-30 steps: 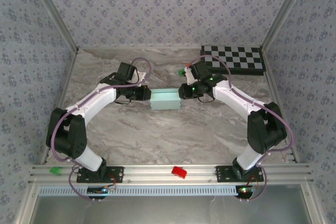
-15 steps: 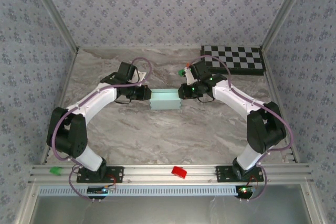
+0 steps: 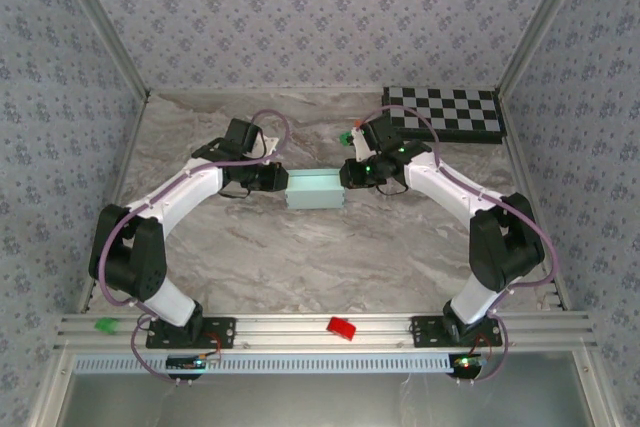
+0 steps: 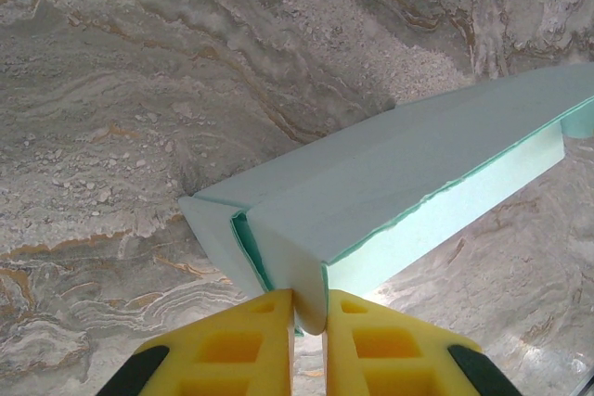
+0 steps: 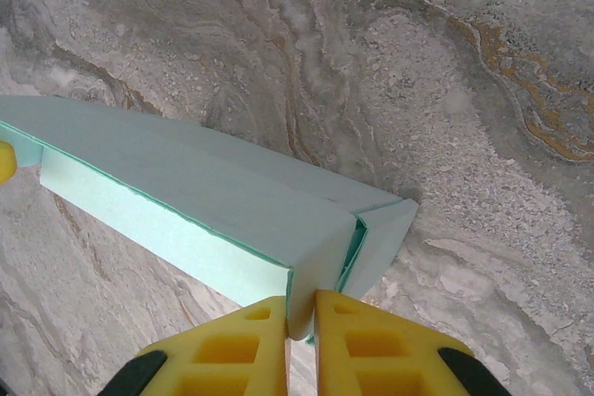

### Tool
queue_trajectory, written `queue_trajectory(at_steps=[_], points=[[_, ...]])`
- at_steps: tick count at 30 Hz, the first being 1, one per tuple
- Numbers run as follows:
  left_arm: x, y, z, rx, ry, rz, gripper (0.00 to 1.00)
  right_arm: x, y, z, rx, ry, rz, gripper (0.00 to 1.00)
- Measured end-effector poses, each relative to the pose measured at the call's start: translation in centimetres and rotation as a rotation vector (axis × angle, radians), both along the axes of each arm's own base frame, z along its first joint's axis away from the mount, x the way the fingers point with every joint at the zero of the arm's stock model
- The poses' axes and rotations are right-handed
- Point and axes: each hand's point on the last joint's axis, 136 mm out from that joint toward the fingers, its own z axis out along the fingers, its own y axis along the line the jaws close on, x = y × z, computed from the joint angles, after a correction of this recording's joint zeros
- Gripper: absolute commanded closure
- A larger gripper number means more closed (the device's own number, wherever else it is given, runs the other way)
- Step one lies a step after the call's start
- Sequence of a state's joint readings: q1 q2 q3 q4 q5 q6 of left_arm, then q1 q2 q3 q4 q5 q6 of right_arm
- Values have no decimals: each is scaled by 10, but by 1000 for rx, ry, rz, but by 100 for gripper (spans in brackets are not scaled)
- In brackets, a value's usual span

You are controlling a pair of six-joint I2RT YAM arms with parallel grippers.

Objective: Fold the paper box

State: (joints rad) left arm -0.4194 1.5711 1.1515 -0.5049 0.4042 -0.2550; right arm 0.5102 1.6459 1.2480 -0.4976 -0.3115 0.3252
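The left gripper (image 4: 309, 308) was clenched on the paper box (image 4: 399, 183). Its yellow fingers (image 4: 232, 345) pinched one folded end wall, with nothing but cardboard in the slit between them. The right gripper (image 5: 300, 317) gripped the opposite end wall the same way, its own yellow fingers (image 5: 371, 340) drawn in tight against the sheet.

The box between them was pale aqua thin cardboard, shaped into a long, shallow rectangular form. It had a plain broad panel on top and a lighter side wall below (the cut edges showed as a thin darker teal line). At each held end the wall was doubled over, and a loose flap stuck out beside the corner. Whether its underside touched the tabletop (image 3: 320, 257) I could not tell; a soft shadow lay under it.

From above, the paper box (image 3: 314, 189) sat left of the black-and-white checkerboard (image 3: 445, 113) and nearer the arm bases, well apart from it. The right gripper (image 3: 345, 175) held the end facing the checkerboard, and the left gripper (image 3: 283, 180) held the end away from it. The grey veined marble-patterned tabletop spread out around them.
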Motion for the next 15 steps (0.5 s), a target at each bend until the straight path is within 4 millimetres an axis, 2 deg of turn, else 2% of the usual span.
queue_trajectory(at_steps=[9,15], points=[[0,0,0,0,0,0,85,-1,1,0,9,6,3,82],[0,1,0,4,-1,2,85,-1,1,-1,6,10,3,85]])
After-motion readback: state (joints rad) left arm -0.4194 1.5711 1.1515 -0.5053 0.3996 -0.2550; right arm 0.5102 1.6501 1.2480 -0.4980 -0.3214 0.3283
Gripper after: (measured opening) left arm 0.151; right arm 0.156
